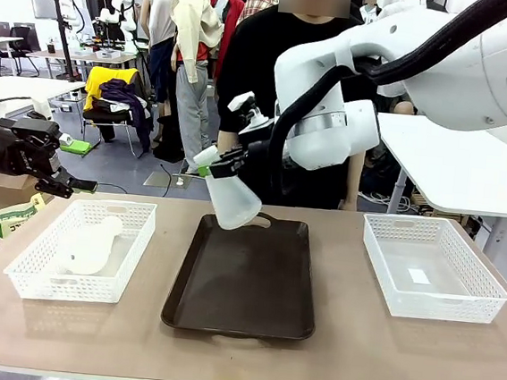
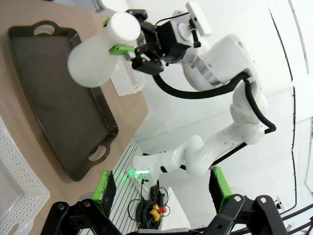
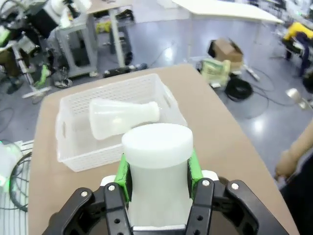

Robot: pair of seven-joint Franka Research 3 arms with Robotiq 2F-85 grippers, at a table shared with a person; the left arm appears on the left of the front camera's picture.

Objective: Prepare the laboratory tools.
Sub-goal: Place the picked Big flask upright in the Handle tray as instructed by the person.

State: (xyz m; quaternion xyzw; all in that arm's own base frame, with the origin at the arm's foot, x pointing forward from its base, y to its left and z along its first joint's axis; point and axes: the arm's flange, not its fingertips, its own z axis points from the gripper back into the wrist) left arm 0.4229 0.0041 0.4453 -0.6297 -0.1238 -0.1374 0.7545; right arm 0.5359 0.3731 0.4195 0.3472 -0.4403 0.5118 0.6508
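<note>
Flask [image 1: 232, 204] clamped in right tool [image 1: 213, 165] — tilted above tray [image 1: 244, 283].

The held conical plastic flask [image 1: 233, 201] and the lying conical plastic flask [image 1: 91, 246] are frosted translucent white, the mesh plastic baskets [image 1: 65, 284] white lattice, the rectangular tray [image 1: 245, 279] dark brown, the tabletop [image 1: 355, 352] tan, the right gripper [image 3: 156, 166] black with green pads [image 3: 123, 177].

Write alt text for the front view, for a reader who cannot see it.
The right gripper holds a frosted plastic flask by its neck, tilted, above the far end of a dark tray. A second flask lies on its side in the left white basket; the left gripper hangs open to its left. A person in black stands across the table.
</note>
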